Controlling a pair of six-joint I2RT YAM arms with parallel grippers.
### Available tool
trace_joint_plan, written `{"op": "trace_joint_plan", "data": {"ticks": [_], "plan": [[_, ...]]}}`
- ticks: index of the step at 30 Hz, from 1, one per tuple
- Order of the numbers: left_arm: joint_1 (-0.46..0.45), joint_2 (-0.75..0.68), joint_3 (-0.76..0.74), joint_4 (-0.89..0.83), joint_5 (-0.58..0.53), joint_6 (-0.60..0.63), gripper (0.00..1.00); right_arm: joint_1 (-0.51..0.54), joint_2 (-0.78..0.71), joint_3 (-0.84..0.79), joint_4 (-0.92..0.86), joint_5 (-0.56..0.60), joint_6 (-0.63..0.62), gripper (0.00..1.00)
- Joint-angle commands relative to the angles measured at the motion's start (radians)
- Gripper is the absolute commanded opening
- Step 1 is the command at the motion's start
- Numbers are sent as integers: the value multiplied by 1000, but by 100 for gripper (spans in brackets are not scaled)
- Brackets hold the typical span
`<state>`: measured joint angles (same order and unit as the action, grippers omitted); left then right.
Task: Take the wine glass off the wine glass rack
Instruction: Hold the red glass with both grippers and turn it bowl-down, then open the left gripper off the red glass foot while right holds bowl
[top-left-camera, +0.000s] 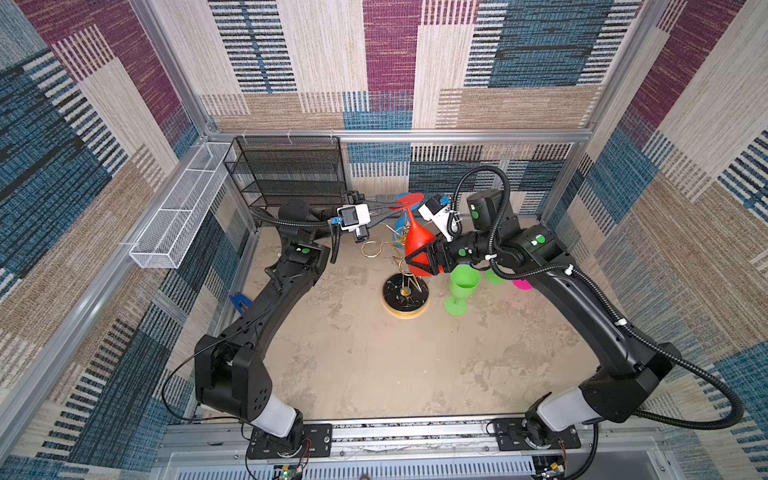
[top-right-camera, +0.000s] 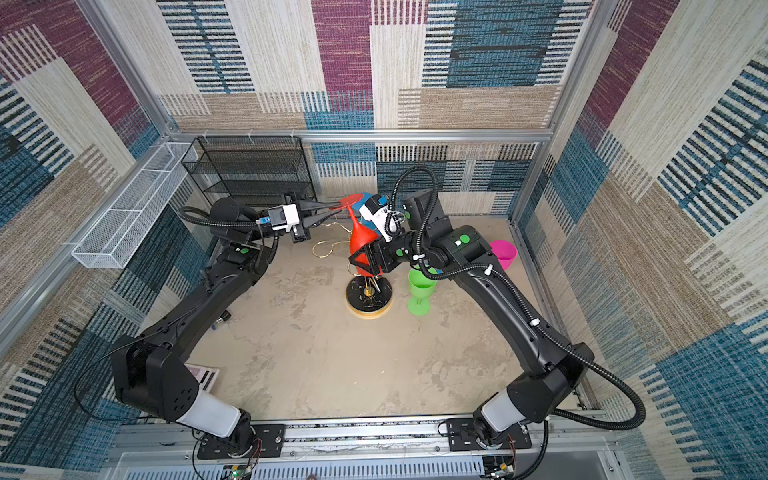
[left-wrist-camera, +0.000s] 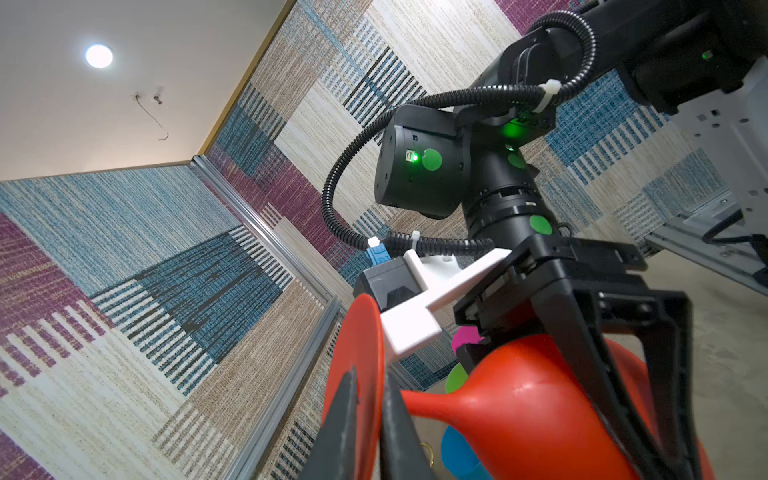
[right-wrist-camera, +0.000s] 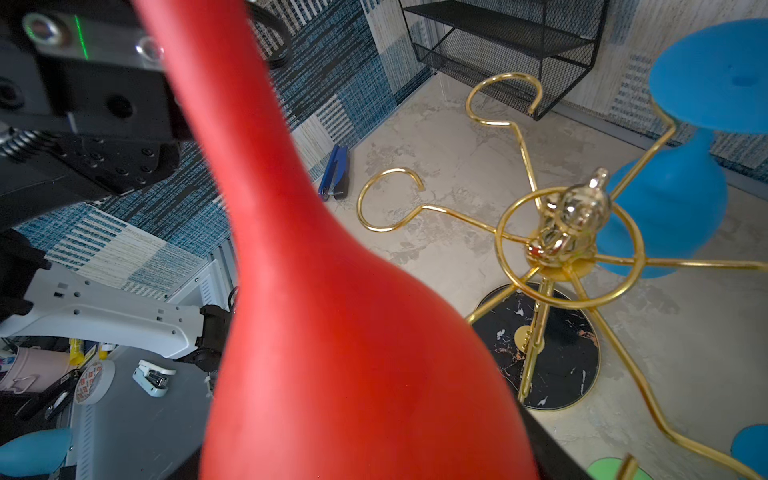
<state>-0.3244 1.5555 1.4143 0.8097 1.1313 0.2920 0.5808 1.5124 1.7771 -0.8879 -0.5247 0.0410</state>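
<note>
Bright, even light fills both top views; shadows on the mottled beige table (top-left-camera: 353, 353) are soft, and aluminium frame posts (top-left-camera: 170, 75) bow near the edges. A round ceiling lamp (left-wrist-camera: 99, 55) glares white. The close red plastic wine glass (right-wrist-camera: 332, 332) looks blurred.

1. The left arm (top-left-camera: 266, 299) stands up from its mount at the near edge, elbow bent, forearm stretched toward the middle, wrist roughly level and pointing rightward in both top views.
2. The left claw (top-left-camera: 395, 205) has its jaws almost together, pinching the thin foot of the red wine glass (top-left-camera: 415, 239) edge-on.
3. The right arm (top-left-camera: 582, 307) arches in from the opposite side, wrist pointing leftward.
4. The right claw (top-left-camera: 417, 255) stands wide, one finger pressed to each side of that glass's bowl.
</note>
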Motion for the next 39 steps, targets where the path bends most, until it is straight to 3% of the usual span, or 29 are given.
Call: {"op": "trace_joint_plan", "data": {"ticks": [1,4,8,15,19,25,33,36,39], "plan": [[-5,3,13,7,3,15,7,0,3,13,8,4,0,30],[-5,6,18,6,-3,14,0,-1,4,18,9,4,1,32],[-7,8,23,6,-14,14,0,-1,3,29,16,4,3,41],[-5,3,25,26,-89,-52,0,-1,-38,35,83,13,21,88],[-3,-9,28,-23,-151,-104,0,-2,-99,20,170,56,43,100],[0,-49,21,-114,-240,-186,0,-38,-190,-32,281,106,83,99],[6,-151,1,-377,-430,-403,0,-145,-334,-162,409,21,134,99],[5,-195,-23,-454,-476,-476,0,-151,-385,-210,438,39,132,94],[6,-231,-39,-515,-506,-532,0,-151,-410,-227,441,68,130,81]]}}
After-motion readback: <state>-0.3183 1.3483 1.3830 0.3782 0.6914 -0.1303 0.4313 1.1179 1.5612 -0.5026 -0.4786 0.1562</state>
